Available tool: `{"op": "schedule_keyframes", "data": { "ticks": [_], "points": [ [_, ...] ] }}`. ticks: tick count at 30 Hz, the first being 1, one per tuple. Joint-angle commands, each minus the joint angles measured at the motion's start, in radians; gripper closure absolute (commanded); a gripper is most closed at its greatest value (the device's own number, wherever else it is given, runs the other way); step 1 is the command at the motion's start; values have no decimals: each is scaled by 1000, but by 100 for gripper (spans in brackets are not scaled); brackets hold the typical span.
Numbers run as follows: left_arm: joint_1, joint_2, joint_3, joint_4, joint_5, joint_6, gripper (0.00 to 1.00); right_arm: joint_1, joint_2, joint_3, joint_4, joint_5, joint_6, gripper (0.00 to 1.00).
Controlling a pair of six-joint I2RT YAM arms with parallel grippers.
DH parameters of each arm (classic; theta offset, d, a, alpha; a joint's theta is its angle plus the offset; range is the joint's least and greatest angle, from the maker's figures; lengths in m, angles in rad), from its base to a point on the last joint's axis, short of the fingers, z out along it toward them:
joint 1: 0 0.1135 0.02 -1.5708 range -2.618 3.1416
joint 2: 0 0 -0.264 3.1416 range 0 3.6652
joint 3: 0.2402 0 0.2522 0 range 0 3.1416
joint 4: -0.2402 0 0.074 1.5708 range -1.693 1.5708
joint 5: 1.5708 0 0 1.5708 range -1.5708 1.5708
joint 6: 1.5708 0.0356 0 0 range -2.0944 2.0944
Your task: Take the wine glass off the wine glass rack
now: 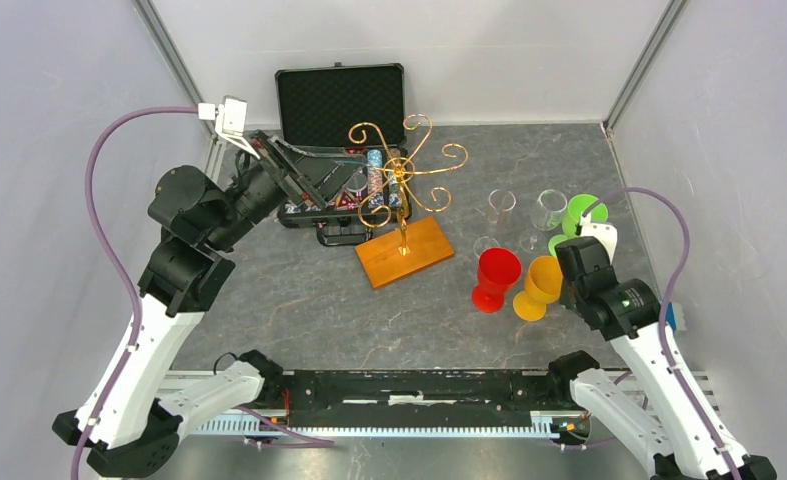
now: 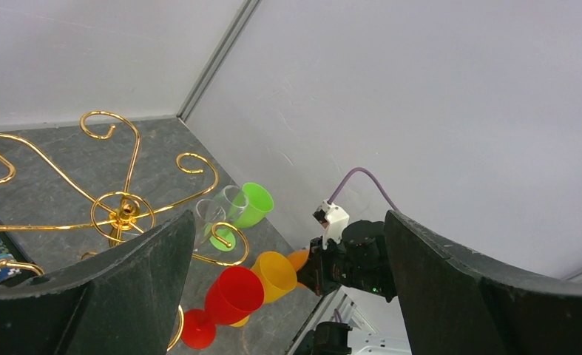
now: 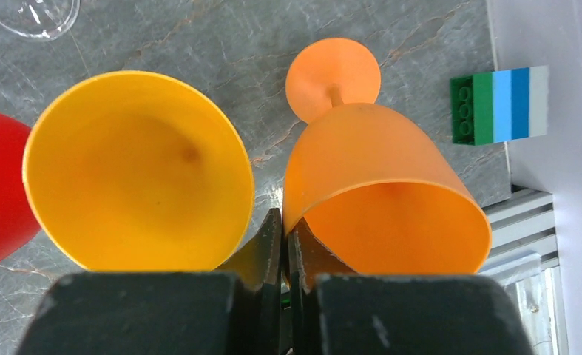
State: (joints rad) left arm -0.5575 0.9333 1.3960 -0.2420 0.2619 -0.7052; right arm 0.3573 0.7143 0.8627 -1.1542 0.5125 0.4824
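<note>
Orange wine glass (image 3: 376, 170): off the rack, at the right side of the bench (image 1: 299, 300), foot on the surface, bowl tilted toward the near edge. Right gripper (image 3: 284, 222): fingers pressed almost together, pinching its rim wall. Yellow glass (image 3: 136, 170) just beside it on the left, rims nearly touching; red glass (image 1: 496, 277) left of that. Coloured brick block (image 3: 501, 103) at the right edge, near the foot. Open bench along the near edge and over the left half. Wine glass rack (image 1: 402, 190) mid-bench, well apart from the glasses. Clear glasses (image 1: 501, 205) and green glass (image 1: 579, 215) farther back on the right. Black case (image 1: 339, 110) at the far edge, behind the rack. Left gripper (image 2: 288, 222) spread wide, raised at the far left.
</note>
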Motion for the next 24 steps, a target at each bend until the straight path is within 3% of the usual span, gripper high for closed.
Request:
{"op": "schedule_keyframes", "data": {
  "ticks": [1,10,24],
  "points": [
    [2,-2,2,6,-19,56,0,-2,-4,-47,73,-33,16,95],
    [2,1,-1,3,-24,62,0,-13,48,-83,118,-15,-35,89],
    [2,-7,-1,3,-31,66,0,-103,109,61,75,-96,-214,89]
  ]
}}
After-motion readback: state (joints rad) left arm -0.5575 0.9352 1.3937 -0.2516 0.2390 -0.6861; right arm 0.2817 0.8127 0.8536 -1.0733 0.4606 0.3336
